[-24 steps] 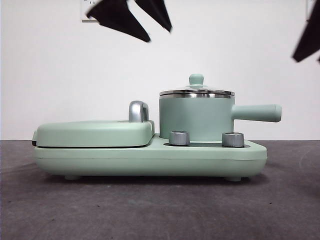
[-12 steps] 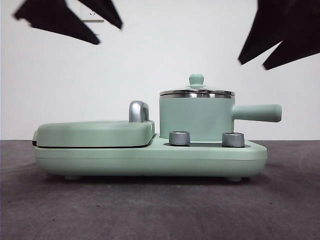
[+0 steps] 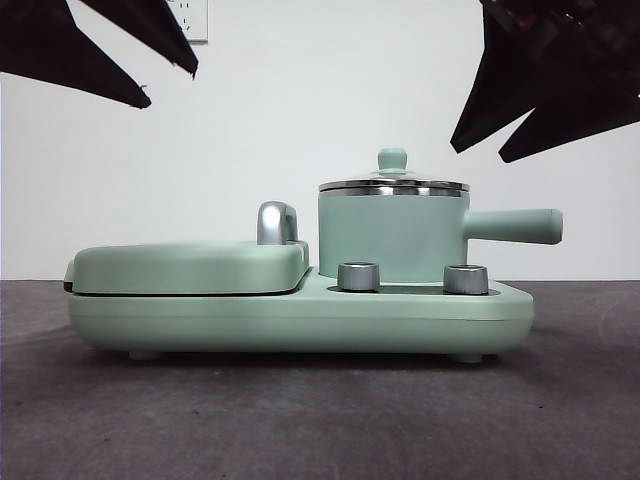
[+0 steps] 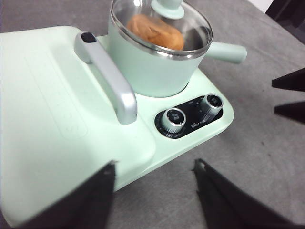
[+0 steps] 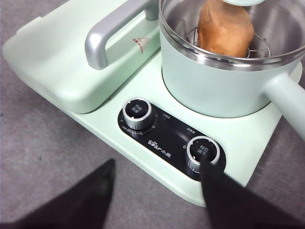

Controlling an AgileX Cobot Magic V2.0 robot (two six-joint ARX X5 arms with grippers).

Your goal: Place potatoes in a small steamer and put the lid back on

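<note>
We see the potato (image 4: 156, 31) lying inside the small steamer (image 3: 392, 238), under the lid (image 3: 393, 178). The steamer's long handle points right, level with the desk (image 3: 320, 420). It stands on the right of the green cooker base (image 3: 300, 318). Our left hand (image 4: 155, 188) and right hand (image 5: 157, 191) hover spread and empty, up high.

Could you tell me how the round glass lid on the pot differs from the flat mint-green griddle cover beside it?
The round glass lid is see-through, showing the orange-brown potato inside the mint-green steamer pot; the flat mint-green griddle cover is opaque. The lid has a small green knob, the cover a long chrome bar handle. The lid sits higher. Both are closed, on the same base.
</note>
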